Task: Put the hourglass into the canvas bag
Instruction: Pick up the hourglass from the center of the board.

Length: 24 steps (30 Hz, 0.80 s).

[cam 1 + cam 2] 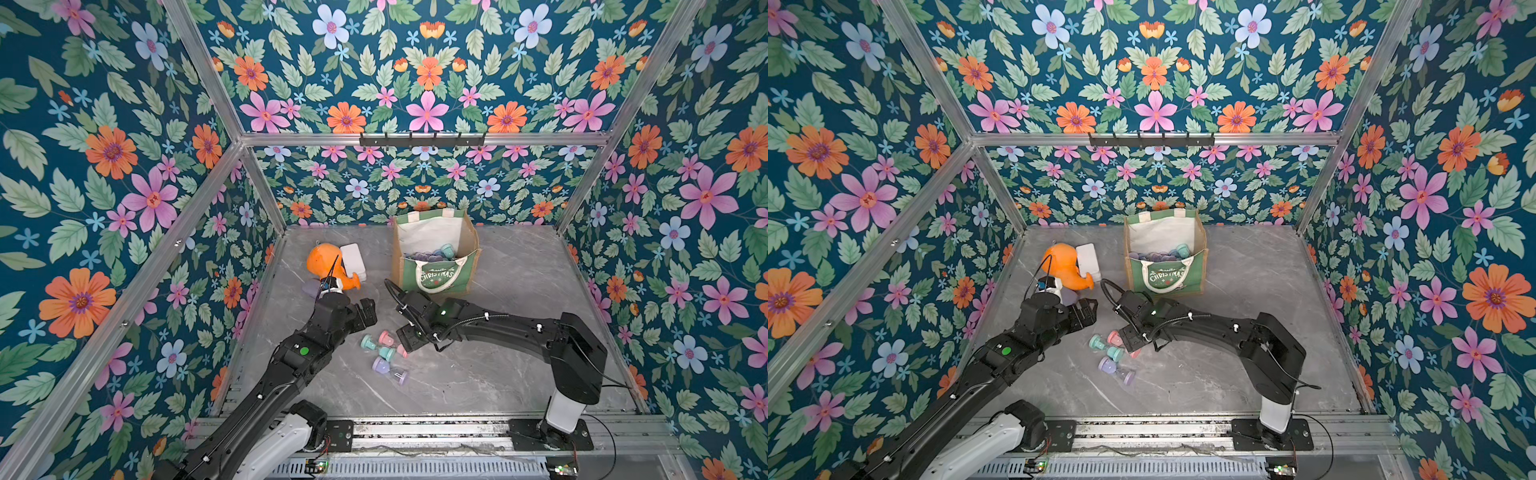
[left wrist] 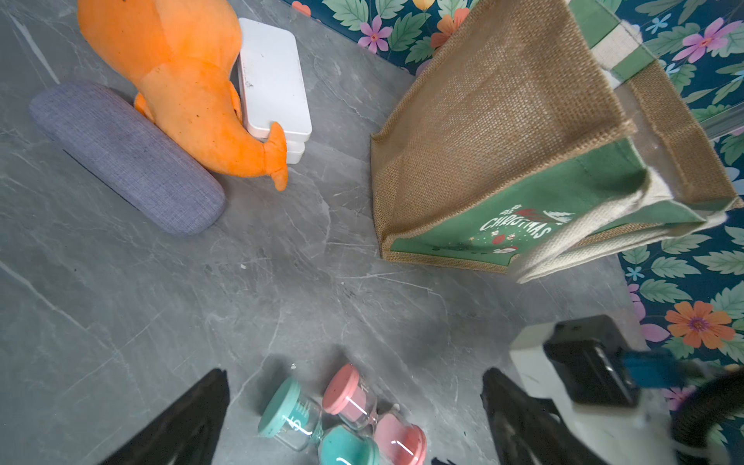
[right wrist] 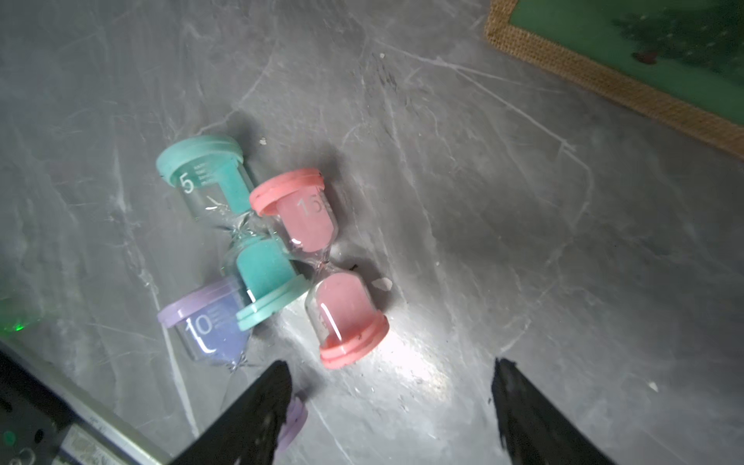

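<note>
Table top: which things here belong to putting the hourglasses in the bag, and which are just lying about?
Part of the job:
teal hourglass
pink hourglass
purple hourglass
canvas bag
right gripper, open, close to the hourglasses

Just lying about:
orange plush toy
white box
grey case

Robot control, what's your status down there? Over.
Both jaws open, empty. Right jaws hover by pink hourglass lying against teal hourglass, purple hourglass crowding close. Upright canvas bag partly filled.
</note>
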{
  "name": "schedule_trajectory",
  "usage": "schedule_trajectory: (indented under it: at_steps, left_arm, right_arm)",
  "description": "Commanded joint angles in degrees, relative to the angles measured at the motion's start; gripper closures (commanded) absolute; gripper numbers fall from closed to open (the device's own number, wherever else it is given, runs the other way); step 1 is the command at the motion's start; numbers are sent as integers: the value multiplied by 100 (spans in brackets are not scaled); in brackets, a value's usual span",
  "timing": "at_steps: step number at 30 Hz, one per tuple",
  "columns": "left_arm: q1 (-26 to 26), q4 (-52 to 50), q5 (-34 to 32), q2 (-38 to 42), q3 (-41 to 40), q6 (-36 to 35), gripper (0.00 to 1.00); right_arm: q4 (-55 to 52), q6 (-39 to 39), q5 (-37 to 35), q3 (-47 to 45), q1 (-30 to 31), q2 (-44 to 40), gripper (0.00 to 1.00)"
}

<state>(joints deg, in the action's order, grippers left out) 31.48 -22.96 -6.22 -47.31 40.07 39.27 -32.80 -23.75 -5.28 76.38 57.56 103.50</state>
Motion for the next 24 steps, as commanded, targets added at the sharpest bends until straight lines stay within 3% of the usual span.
schedule_trajectory:
  at_steps: [1, 24]
  left_arm:
    - [-11, -99, -144, 80, -22, 80, 0]
    - [-11, -103, -147, 110, -69, 56, 0]
  right_arm:
    - [341, -147, 36, 24, 49, 246, 21]
    - [410, -184, 44, 123, 199, 1145, 35]
